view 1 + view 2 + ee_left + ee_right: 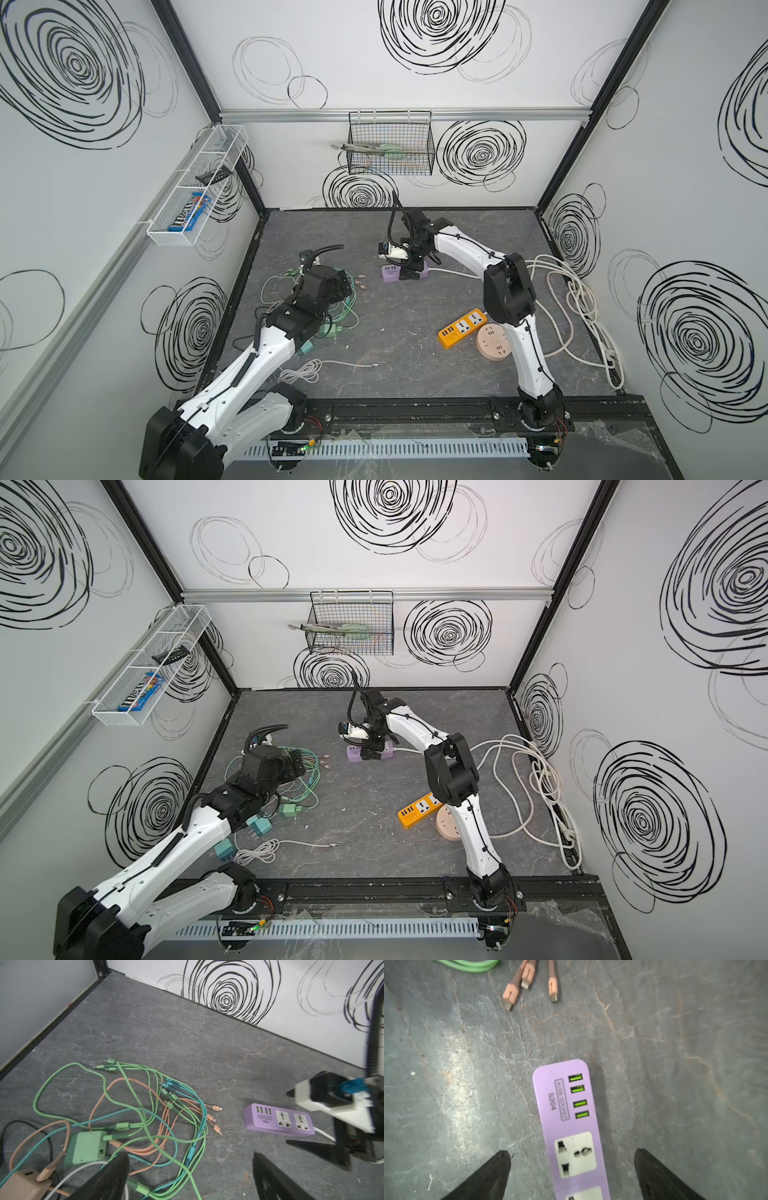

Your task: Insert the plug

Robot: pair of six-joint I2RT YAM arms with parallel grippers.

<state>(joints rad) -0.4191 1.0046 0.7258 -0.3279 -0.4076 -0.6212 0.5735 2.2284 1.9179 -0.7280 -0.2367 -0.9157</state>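
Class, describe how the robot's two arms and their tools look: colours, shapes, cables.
Both arms have white shells joined by black joints. The left arm carries a ribbed black hose; the right arm has thin black cable clipped along it. The left tool and right tool have two black, tapering fingers.

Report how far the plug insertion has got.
Done: nothing seated; the purple power strip has empty sockets. In hand: nothing; right gripper open over the strip, left gripper open above the cable tangle. Remaining: grasp a plug, perhaps the green charger, and insert it.

Purple strip (550, 1126) cut off, round socket (445, 827) partly hidden
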